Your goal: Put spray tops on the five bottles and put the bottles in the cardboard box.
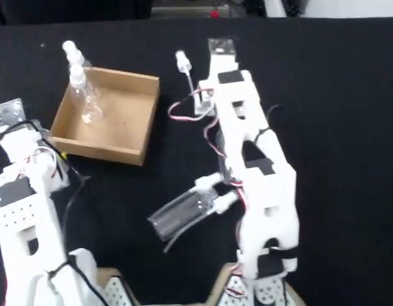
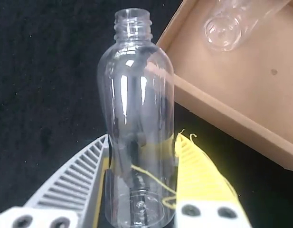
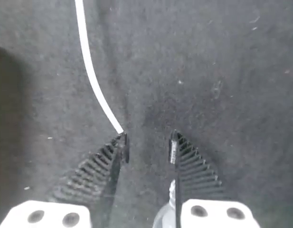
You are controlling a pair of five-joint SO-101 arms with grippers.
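Your left hand [image 2: 142,137] grips a topless bottle [image 2: 137,85] low down. One topless bottle [image 1: 183,213] lies on the table [image 1: 336,95], unboxed. Two other bottles [image 1: 85,95] look settled in the box [image 1: 100,152]. Farthest, your right hand [image 3: 147,145] hangs part-open, empty, beside a loose top [image 1: 181,62].

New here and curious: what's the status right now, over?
Left end effector shut on uncapped bottle beside cardboard box. Right end effector open, spray top tube at one fingertip. Second bottle lies beside right arm.
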